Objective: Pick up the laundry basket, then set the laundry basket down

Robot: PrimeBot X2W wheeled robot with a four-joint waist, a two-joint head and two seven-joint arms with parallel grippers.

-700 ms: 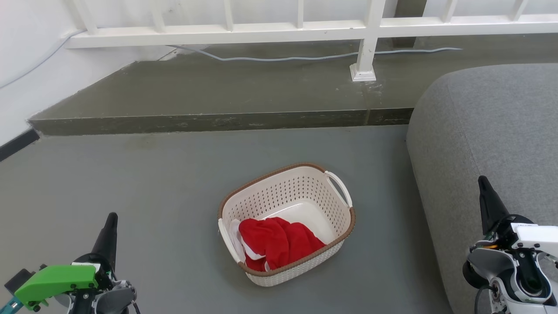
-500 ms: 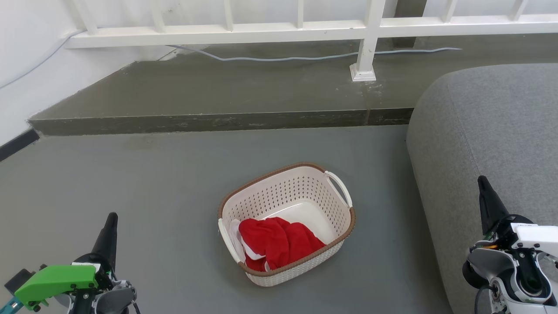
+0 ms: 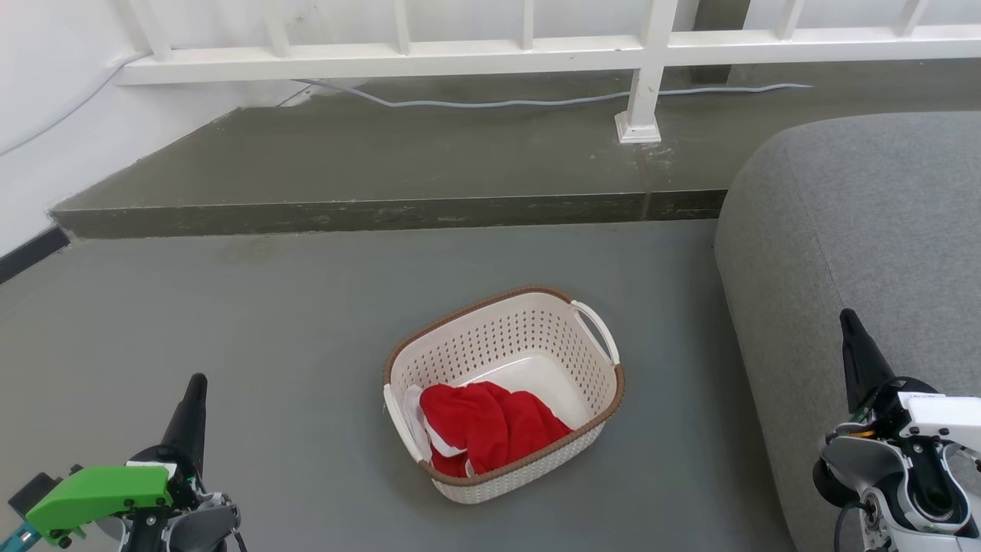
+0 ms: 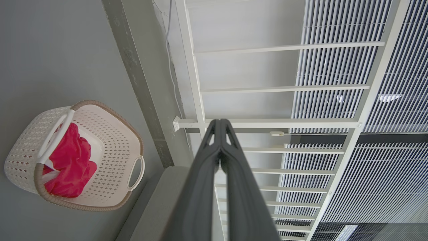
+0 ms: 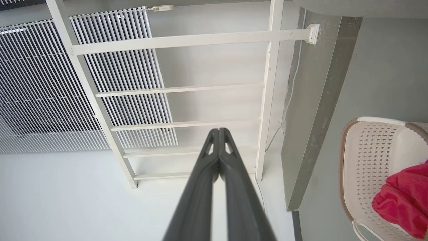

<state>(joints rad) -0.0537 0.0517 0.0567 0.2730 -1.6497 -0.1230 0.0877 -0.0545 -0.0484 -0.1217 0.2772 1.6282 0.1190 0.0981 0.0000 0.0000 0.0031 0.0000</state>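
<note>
The left gripper (image 3: 196,383) hovers to the left of the laundry basket (image 3: 498,337) and nearer to the robot, well apart from it. Its jaws are pressed together and hold nothing, which the left wrist view (image 4: 219,122) shows clearly. The basket stands upright on the grey floor (image 3: 230,322), between the two arms. A red cloth (image 3: 490,425) lies in its near half.

Its long axis runs slantwise, from the near-left handle (image 3: 398,418) to the far-right handle (image 3: 596,328). So each arm has one handle on its own side. The right gripper (image 3: 846,316) is to the right of the basket, also well apart, with jaws pressed together and empty (image 5: 219,130). I judge that the left gripper is a little nearer to its handle, but the difference is small. No step of the task is begun. Both pairs of jaws must first spread and come down to the handles.

The floor around the basket is smooth and flat. Behind the basket a low concrete step (image 3: 383,153) rises, carrying a white railing (image 3: 383,55) and a thin cable (image 3: 536,100). Just right of the basket stands a grey upholstered sofa (image 3: 866,230), which could hinder the right arm.
</note>
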